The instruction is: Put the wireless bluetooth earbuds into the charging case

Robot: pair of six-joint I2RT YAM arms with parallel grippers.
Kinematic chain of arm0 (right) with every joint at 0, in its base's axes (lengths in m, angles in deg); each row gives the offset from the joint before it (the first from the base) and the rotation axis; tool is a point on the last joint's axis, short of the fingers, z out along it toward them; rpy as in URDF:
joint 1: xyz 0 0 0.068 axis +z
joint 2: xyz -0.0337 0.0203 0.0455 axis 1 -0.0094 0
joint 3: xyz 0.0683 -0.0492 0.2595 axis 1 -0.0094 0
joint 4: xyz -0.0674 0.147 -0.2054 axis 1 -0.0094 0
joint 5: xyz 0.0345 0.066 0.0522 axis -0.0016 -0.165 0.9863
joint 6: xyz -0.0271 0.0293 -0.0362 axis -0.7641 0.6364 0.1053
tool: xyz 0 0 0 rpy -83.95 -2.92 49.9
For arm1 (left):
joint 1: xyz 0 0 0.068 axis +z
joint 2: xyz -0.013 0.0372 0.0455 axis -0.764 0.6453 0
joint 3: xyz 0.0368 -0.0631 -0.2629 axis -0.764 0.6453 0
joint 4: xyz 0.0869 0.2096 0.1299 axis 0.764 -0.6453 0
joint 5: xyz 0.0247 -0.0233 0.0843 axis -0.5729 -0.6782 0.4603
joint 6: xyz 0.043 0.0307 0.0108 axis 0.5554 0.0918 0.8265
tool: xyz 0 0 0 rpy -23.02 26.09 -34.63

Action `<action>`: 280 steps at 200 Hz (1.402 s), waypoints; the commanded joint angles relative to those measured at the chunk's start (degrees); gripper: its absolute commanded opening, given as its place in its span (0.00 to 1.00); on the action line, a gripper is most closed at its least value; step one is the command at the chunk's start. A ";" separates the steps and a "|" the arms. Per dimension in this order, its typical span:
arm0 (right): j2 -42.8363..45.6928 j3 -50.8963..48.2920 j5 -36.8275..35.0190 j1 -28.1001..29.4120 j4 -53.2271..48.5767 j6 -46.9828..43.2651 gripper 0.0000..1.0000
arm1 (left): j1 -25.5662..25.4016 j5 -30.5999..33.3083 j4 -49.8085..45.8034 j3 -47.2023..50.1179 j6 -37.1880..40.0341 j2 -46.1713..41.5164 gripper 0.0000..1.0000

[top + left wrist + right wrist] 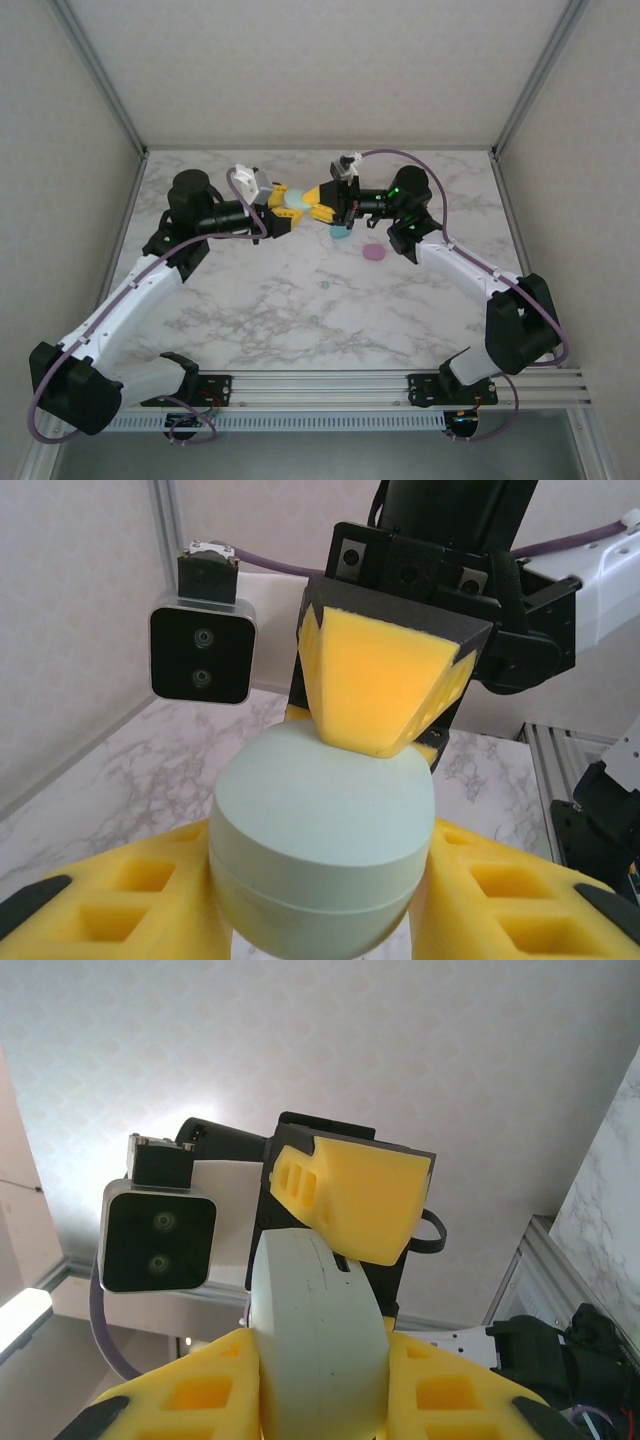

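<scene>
— What's on the table (250,300) right now?
— White marble, grey veins. A pink oval case (374,253) lies flat right of centre. Up and to its left there's a cyan case (340,233), partly hidden.
— Touching?
— No, near but apart. Closer to us, a tiny pale speck (326,285) sits on bare marble, too small to name.
— And the near edge?
— A metal rail (330,385) runs along it.

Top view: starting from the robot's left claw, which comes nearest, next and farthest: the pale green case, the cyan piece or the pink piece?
1. pale green case: right between the left claw's fingers, mid-scene.
2. cyan piece: off to the right, beside the right claw.
3. pink piece: farther right again, and closer to the arm bases.
</scene>
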 commanded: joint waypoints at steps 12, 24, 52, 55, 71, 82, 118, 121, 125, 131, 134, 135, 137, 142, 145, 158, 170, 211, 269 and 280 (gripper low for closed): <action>-0.54 0.53 -0.47 0.03 -0.08 -0.69 0.18 | -0.83 -2.86 -3.63 -2.12 3.34 0.63 0.44; -0.53 0.44 -0.59 0.10 -0.38 -0.84 0.19 | -0.82 -2.73 -3.58 -2.28 3.31 0.71 0.41; 0.10 0.35 -1.23 0.04 -2.69 -2.54 0.23 | -0.86 -2.34 -3.37 -2.05 3.19 0.56 0.36; 0.21 0.35 -1.33 0.09 -3.40 -3.06 0.24 | -0.86 -2.33 -3.37 -2.04 3.18 0.54 0.36; 1.32 0.94 -2.03 0.05 -10.02 -7.83 0.28 | -0.91 -2.16 -3.37 -1.87 2.78 0.39 0.33; 2.24 1.52 -2.67 0.02 -15.59 -11.95 0.34 | -0.91 -2.07 -3.50 -1.63 2.51 0.28 0.30; 6.29 4.71 -6.59 -0.38 -34.45 -27.39 0.47 | -0.92 -1.63 -4.99 -1.08 2.04 -0.16 0.29; 6.76 5.32 -7.38 -0.41 -37.53 -29.56 0.48 | -0.97 -1.63 -5.15 -1.07 2.01 -0.19 0.29; 7.50 6.21 -8.66 -0.35 -41.16 -32.53 0.50 | -0.96 -1.63 -5.40 -0.99 1.93 -0.21 0.29; 8.61 7.52 -11.08 -0.39 -46.64 -37.39 0.52 | -0.92 -1.63 -5.86 -0.90 1.99 -0.28 0.29; 9.05 8.23 -12.55 -0.40 -49.61 -39.86 0.53 | -0.91 -1.63 -6.05 -0.83 2.02 -0.29 0.29; 9.23 8.42 -13.06 -0.41 -50.58 -40.70 0.53 | -0.96 -1.63 -6.12 -0.82 2.07 -0.36 0.29; 9.62 8.90 -14.13 -0.35 -52.45 -42.23 0.54 | -0.99 -1.63 -6.21 -0.74 2.10 -0.41 0.29; 10.45 9.88 -17.02 -0.33 -56.64 -45.75 0.55 | -1.00 -1.59 -6.42 -0.58 2.11 -0.55 0.29; 10.94 10.35 -18.77 -0.33 -58.96 -47.51 0.55 | -1.04 -1.55 -6.51 -0.43 2.19 -0.61 0.29; 13.01 11.17 -25.50 -0.28 -65.08 -53.90 0.58 | -1.26 -1.20 -6.86 0.19 2.43 -1.01 0.29; 14.61 10.59 -27.31 0.03 -66.51 -58.62 0.60 | -1.53 -1.01 -7.27 0.51 2.53 -1.22 0.29; 14.50 11.81 -26.89 3.65 -70.27 -69.42 0.61 | -2.76 -0.77 -8.15 0.60 2.29 -0.87 0.29; 12.98 13.37 -28.79 6.49 -69.48 -71.19 0.62 | -3.29 -0.75 -8.20 0.50 1.93 -0.59 0.29; 13.06 13.31 -28.53 6.45 -68.56 -70.43 0.62 | -3.29 -0.88 -8.38 0.34 2.00 -0.52 0.29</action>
